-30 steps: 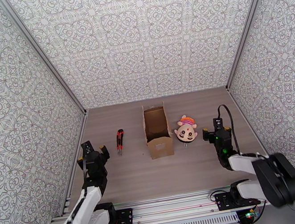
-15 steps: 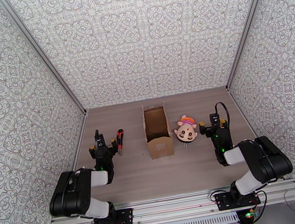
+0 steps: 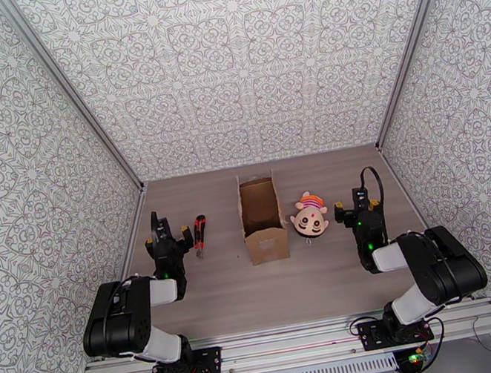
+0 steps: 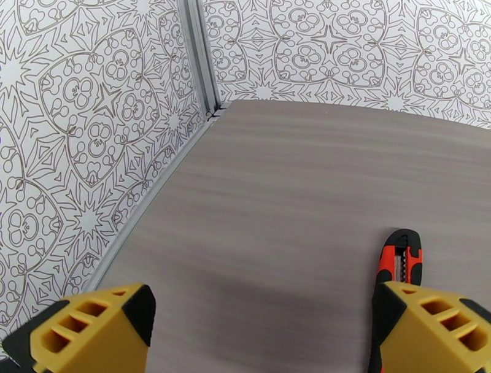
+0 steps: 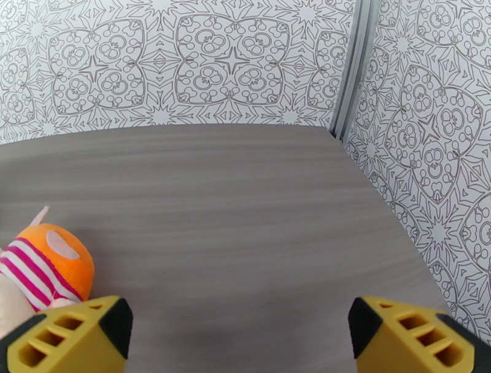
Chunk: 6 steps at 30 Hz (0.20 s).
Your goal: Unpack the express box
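Brown box (image 3: 262,220) sits mid-bench (image 3: 299,280), open, its inside visible from the top cam. A red-and-black knife (image 3: 200,236) lies apart on its left-edge side, and a doll face (image 3: 310,215) is just beside it on the right. The left wrist cam catches the knife's handle end, the right wrist cam the doll's striped top and orange bottoms. Left jaws and right jaws are both spread wide, holding nothing, over bare bench

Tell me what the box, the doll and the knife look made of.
The express box: matte brown cardboard, judging by its dull tan faces and folded flaps. The doll: probably plush fabric, with soft-looking orange bottoms and striped cloth. The knife: red and black casing, likely hard plastic; slightly glossy.
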Available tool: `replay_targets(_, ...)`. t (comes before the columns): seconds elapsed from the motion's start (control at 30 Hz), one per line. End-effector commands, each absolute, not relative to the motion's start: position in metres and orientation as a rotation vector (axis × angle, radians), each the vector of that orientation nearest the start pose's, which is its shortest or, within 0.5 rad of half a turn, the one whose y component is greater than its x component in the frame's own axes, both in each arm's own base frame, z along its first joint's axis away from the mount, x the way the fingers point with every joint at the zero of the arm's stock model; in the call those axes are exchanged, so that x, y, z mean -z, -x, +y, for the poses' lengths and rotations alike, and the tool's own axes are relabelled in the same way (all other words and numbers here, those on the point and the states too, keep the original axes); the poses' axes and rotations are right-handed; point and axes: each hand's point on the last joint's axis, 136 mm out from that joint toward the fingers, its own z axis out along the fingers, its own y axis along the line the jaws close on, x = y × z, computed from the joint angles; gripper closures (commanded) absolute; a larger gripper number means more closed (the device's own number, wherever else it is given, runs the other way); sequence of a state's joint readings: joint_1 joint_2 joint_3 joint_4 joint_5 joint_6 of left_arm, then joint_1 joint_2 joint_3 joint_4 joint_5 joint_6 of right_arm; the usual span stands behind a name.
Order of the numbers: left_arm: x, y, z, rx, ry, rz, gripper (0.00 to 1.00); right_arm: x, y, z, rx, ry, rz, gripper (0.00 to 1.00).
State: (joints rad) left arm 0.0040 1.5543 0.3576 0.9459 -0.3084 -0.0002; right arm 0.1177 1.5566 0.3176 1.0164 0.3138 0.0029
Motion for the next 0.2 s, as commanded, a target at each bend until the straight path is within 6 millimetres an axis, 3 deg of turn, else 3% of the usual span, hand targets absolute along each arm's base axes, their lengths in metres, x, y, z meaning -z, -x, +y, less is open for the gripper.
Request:
replay_targets(0.0,-0.1153,-0.3940,0.0544,-0.262,0.234,1.801,0.01,-0.1227,-0.3946,-0.0100,0.194,-0.139,1.765,0.01)
replay_targets(0.17,-0.1153,-0.3939,0.0544,-0.263,0.233,1.801,0.01,-0.1249,-0.3913,-0.0102,0.191,-0.137,1.750,0.01)
